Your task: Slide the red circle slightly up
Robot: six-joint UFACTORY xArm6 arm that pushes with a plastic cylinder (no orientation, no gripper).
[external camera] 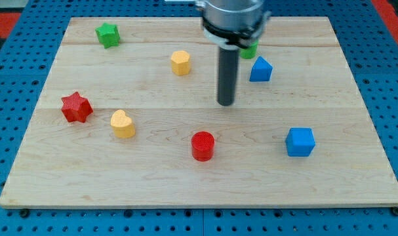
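The red circle (202,145) is a short red cylinder standing on the wooden board (199,180), a little below and left of the view's centre. My tip (225,103) is the lower end of the dark rod that comes down from the view's top. It stands above the red circle and slightly to its right, apart from it, with bare wood between them. It touches no block.
A red star (76,107) and a yellow heart (123,124) lie at the left. A green star (108,34) is top left, a yellow hexagon (180,62) top centre. A blue block (260,69) and a partly hidden green block (250,49) sit right of the rod. A blue cube (299,141) lies at the right.
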